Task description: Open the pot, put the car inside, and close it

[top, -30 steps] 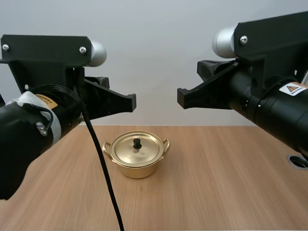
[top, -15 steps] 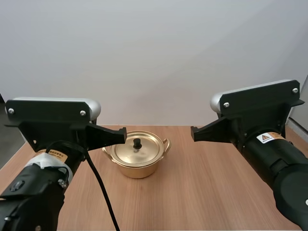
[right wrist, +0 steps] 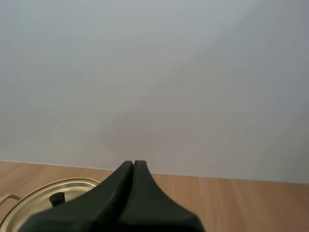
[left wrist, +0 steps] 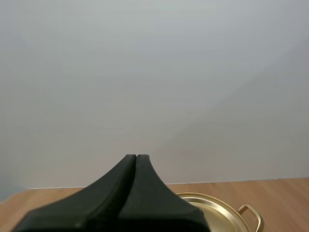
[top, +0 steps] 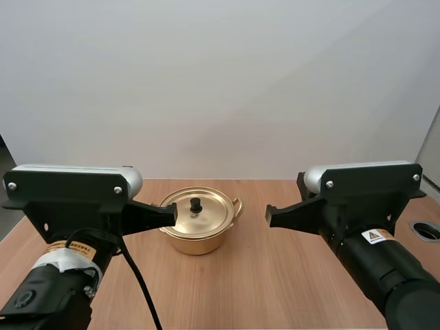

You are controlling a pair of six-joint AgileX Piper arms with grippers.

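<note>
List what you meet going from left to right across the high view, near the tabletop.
left gripper → pot with its lid on → right gripper → round hole in the table

Looking like robotics lab test bench. Two black robot arms, left arm (top: 69, 199) and right arm (top: 364, 199), reaching over wooden table (top: 261, 275); plain white wall (top: 220, 82) running behind far edge; round cable port (top: 426, 230) sitting at right edge.

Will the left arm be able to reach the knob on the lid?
Probably yes: nothing stands between the left gripper and the knob, but the gripper is shut and must open first.
</note>
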